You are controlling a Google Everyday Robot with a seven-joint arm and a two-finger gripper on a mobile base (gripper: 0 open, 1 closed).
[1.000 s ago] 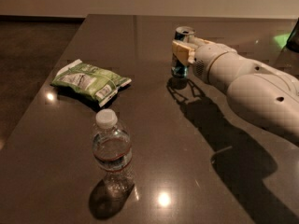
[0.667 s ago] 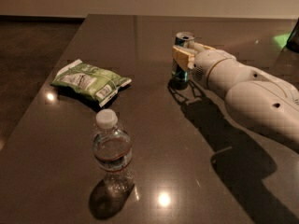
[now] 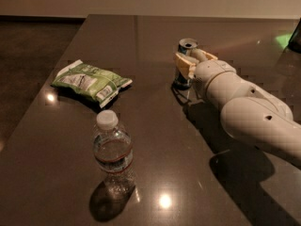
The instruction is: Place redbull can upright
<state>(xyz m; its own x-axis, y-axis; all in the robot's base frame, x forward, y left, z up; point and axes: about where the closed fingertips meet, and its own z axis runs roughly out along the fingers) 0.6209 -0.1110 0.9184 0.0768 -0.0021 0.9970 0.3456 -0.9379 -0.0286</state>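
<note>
The redbull can (image 3: 187, 48) stands upright on the dark table (image 3: 155, 149), right of centre toward the back, with its silver top showing and its base at the table surface. My gripper (image 3: 193, 61) reaches in from the right on the white arm (image 3: 244, 102). Its tan fingers (image 3: 181, 66) sit on both sides of the can and are opening around its middle. The lower part of the can is partly hidden by the near finger.
A green snack bag (image 3: 91, 81) lies at the left of the table. A clear water bottle (image 3: 113, 154) with a white cap stands upright at the front centre. The table's left edge runs diagonally beside the dark floor.
The gripper and the can have come down slightly together, toward the table surface. More of the can's top now shows above the fingers. The bag and the bottle have not moved.
</note>
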